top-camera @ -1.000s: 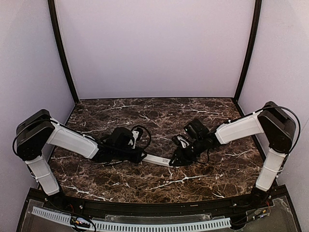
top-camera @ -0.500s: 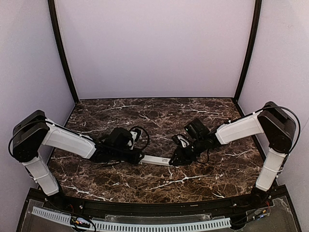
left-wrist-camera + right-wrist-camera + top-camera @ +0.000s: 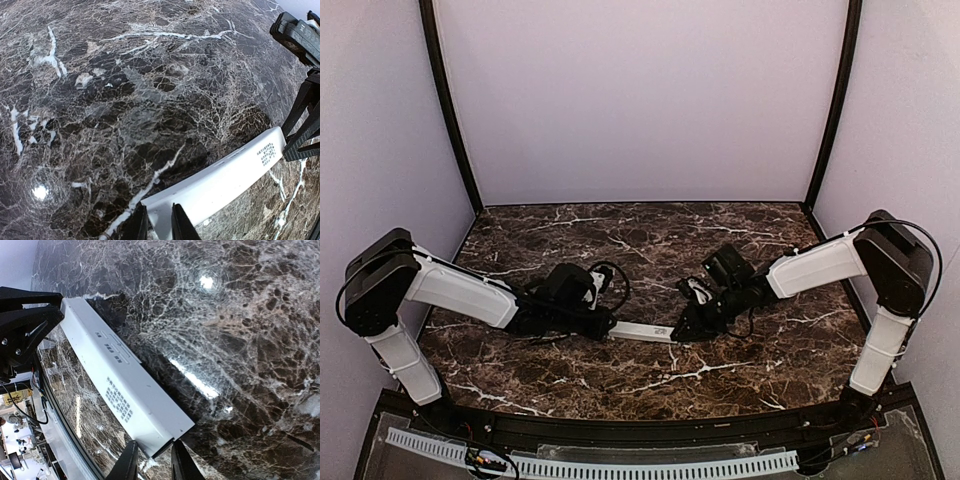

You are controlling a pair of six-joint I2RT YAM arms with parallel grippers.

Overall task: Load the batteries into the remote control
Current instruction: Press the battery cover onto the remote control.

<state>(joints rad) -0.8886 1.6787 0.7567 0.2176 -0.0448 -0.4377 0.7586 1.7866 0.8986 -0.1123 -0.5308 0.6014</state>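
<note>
Claw state: my left claw (image 3: 154, 223) is narrow, pinching one end of the remote control (image 3: 225, 177); my right claw (image 3: 152, 460) is narrow on the opposite end. Remote control spans between them, lower centre of the top view, label side up, over the marble table (image 3: 650, 240).

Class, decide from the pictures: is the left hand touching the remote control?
Touching. In the left wrist view, the left hand clamps one end of the remote control, with a finger against each side.
</note>
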